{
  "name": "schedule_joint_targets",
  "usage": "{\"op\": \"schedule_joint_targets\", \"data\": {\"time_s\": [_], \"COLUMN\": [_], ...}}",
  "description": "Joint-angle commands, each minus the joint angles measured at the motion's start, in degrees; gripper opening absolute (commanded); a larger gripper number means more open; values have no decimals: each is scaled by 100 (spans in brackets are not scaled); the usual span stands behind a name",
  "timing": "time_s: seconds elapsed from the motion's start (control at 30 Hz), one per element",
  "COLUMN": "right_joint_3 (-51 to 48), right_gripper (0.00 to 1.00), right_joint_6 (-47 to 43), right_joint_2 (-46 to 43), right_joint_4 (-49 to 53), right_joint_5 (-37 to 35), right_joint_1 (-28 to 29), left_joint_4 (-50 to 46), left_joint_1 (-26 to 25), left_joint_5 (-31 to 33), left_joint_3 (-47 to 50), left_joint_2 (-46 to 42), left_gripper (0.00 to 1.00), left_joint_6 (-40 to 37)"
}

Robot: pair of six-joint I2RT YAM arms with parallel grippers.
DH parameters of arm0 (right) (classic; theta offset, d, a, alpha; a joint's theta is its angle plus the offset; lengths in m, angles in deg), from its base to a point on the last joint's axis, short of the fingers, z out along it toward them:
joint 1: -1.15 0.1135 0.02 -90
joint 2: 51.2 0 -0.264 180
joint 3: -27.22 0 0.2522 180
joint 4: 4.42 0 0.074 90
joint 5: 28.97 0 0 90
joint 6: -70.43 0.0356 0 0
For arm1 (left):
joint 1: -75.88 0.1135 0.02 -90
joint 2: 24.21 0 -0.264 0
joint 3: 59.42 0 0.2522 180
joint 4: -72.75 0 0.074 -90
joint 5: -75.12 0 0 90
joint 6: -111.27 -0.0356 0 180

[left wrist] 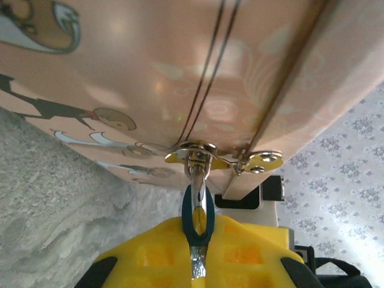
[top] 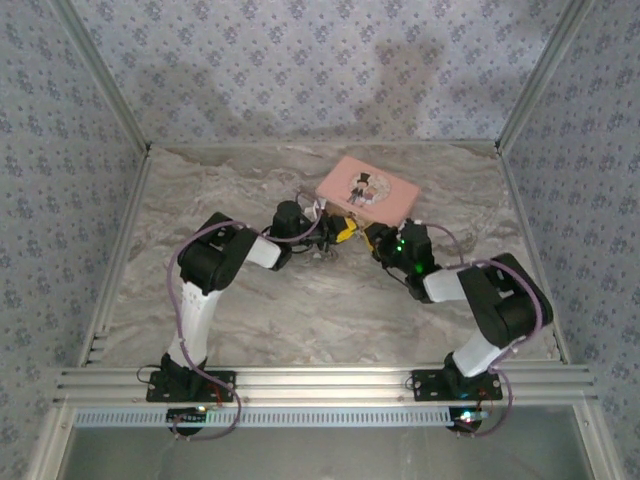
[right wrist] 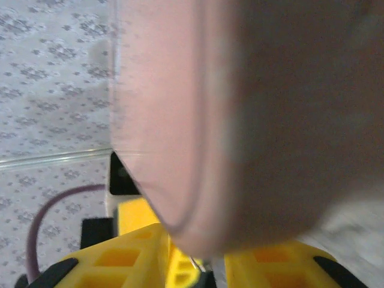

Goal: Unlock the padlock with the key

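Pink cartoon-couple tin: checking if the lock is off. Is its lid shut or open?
Shut. The pink cartoon-couple metal tin lies flat, lid closed; the small bluish-silver metal padlock is hooked through its gold hasp.

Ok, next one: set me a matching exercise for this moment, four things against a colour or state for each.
Things:
1. tin
2. padlock
3. left gripper
4. table

Colour or state:
a. grey, marbled
b. pink, with cartoon figures
c. clamped shut
d. hooked through the tin's hasp

Pairs: 1-b, 2-d, 3-c, 4-a
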Motion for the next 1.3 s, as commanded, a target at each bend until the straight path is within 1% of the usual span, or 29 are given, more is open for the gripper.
{"op": "schedule_joint_targets", "data": {"time_s": [0.0,0.03,0.1,0.17,0.23,0.27,0.33,0.37,0.43,0.6,0.67,0.87,1.0,1.27], "right_joint_3": [-152,-116,92,450,994,1168,1625,1858,2411,3271,3585,4196,4585,4934], "right_gripper": [36,36,36,36,36,36,36,37,37,44,45,45,44,44], "right_joint_6": [-785,-1040,-1634,-2487,-3437,-3717,-4223,-4335,-4865,-5418,-5628,-5948,-6169,-6404], "right_joint_2": [-592,-770,-1155,-1609,-1943,-2030,-2057,-1994,-1672,-956,-653,-39,228,575], "right_joint_4": [1337,1700,2708,3995,5336,5705,6428,6737,7365,7958,8175,8437,8633,8775], "right_joint_5": [464,602,655,446,26,-84,-356,-414,-438,-567,-590,-896,-1307,-1672], "right_joint_1": [-71,-82,-65,13,191,228,299,324,377,610,703,934,1083,1208], "left_joint_4": [498,486,426,375,233,208,101,56,-3,-91,-146,-208,-252,-193], "left_joint_1": [-2,0,-8,-18,-33,-30,-32,-28,-34,-37,-39,-30,-30,-27], "left_joint_5": [-240,-239,-239,-254,-291,-307,-351,-384,-415,-490,-527,-604,-652,-678], "left_joint_3": [-62,-70,-67,-62,-60,-49,-53,-61,-76,-106,-97,-88,-97,-76], "left_joint_2": [-329,-323,-327,-352,-395,-414,-448,-459,-475,-564,-604,-696,-741,-753], "left_gripper": [0,0,0,0,0,0,0,0,0,0,0,0,0,0], "left_joint_6": [-173,-173,-189,-211,-240,-259,-276,-281,-276,-296,-303,-277,-285,-252]}}
